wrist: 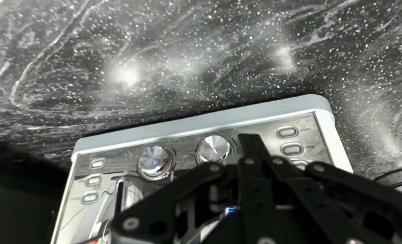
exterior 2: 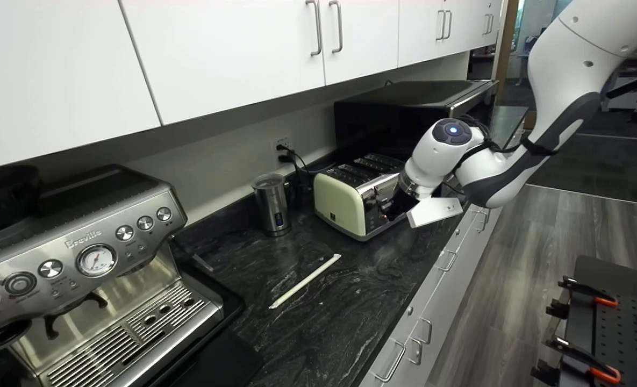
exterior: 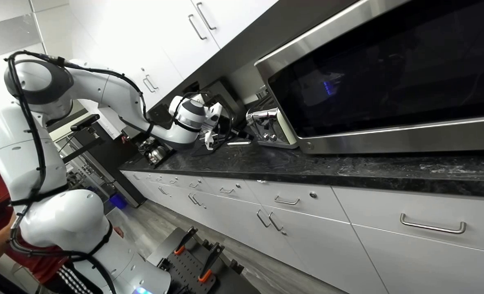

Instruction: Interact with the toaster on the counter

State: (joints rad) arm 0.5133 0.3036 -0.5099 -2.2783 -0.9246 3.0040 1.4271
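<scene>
The toaster (exterior 2: 340, 207) has pale green ends, a shiny silver front and dark slots on top. It stands on the dark speckled counter (exterior 2: 350, 312); an exterior view also shows the toaster (exterior: 268, 126) beside the microwave. In the wrist view the toaster's front panel (wrist: 180, 130) shows two round silver knobs and columns of small oval buttons. My gripper (wrist: 253, 144) is shut and empty, its fingertips over the panel between the right knob and the right buttons. I cannot tell whether they touch it. The gripper (exterior 2: 391, 207) is close to the toaster's front. The panel's lower part is hidden behind the gripper.
A large stainless microwave (exterior: 389, 73) stands beside the toaster. A metal jug (exterior 2: 271, 207) stands near the wall, and a pale wrapped stick (exterior 2: 306, 281) lies on the counter. An espresso machine (exterior 2: 108, 258) is at the near end. White upper cabinets (exterior 2: 232, 59) hang above.
</scene>
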